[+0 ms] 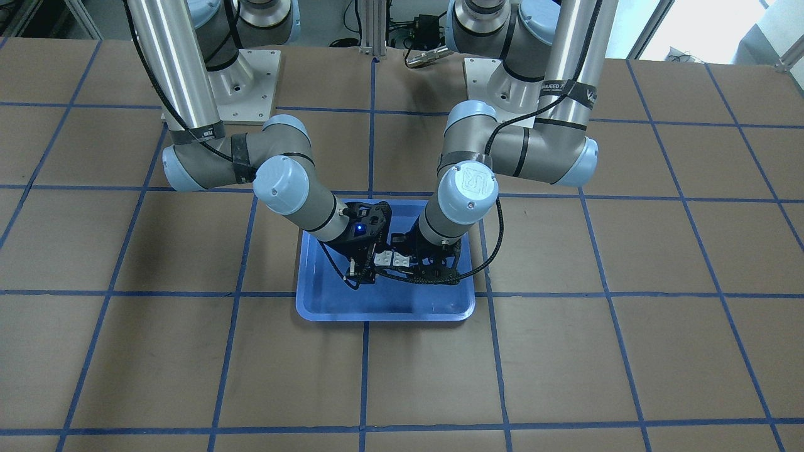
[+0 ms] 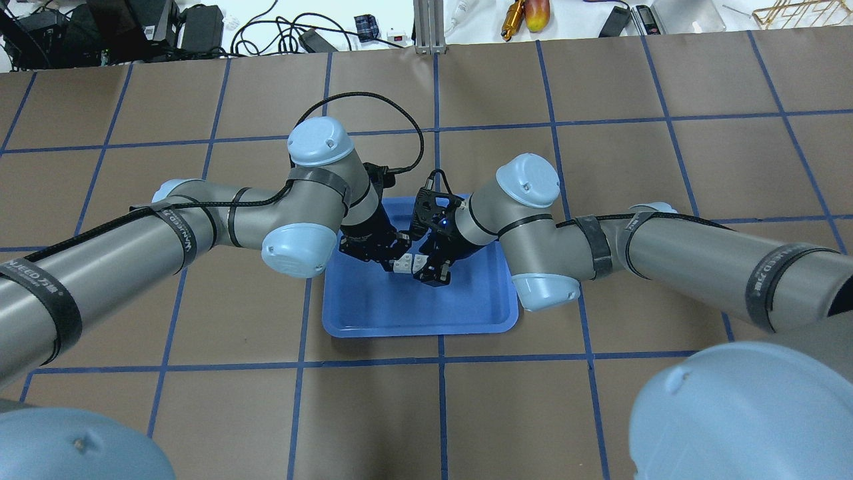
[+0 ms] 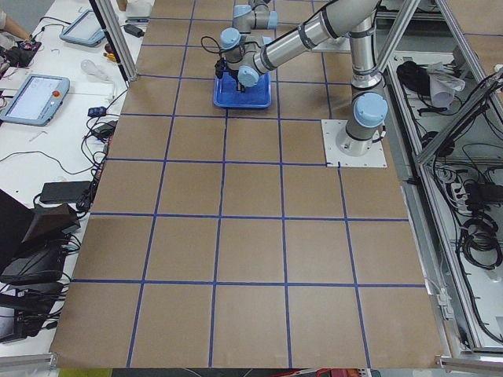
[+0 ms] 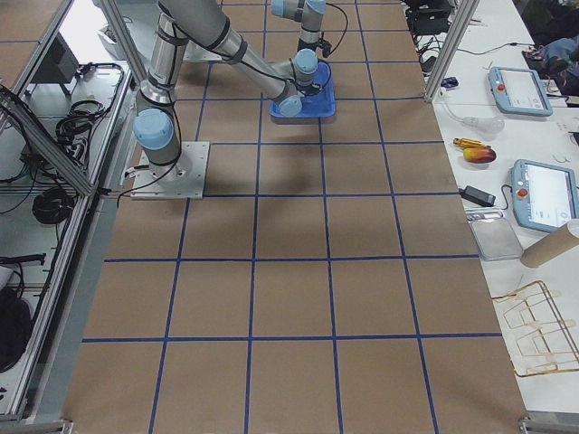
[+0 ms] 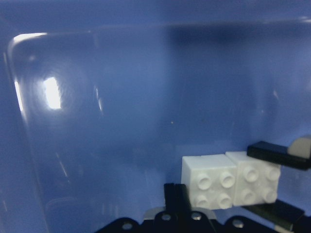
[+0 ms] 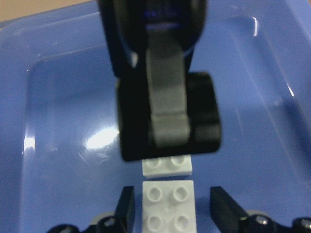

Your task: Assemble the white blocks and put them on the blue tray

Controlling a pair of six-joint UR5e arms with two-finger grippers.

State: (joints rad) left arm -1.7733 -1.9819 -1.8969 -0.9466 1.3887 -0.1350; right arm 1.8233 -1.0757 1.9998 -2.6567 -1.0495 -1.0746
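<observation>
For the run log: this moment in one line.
white blocks: side by side over blue tray | right gripper: open, straddling one | left gripper: grip unclear

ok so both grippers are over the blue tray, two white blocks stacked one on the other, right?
Not stacked: the white blocks sit side by side, both stud faces showing, per the left wrist view. The left gripper and right gripper are over the blue tray, yes.

The tray (image 5: 121, 97) is glossy blue plastic with bright glare patches. The blocks (image 5: 209, 182) are smooth white plastic. The counter (image 1: 125, 376) looks like matt brown paper crossed by blue tape (image 1: 364, 376). The arms (image 2: 700, 257) are brushed metal with smooth pale caps (image 2: 300, 250).
</observation>
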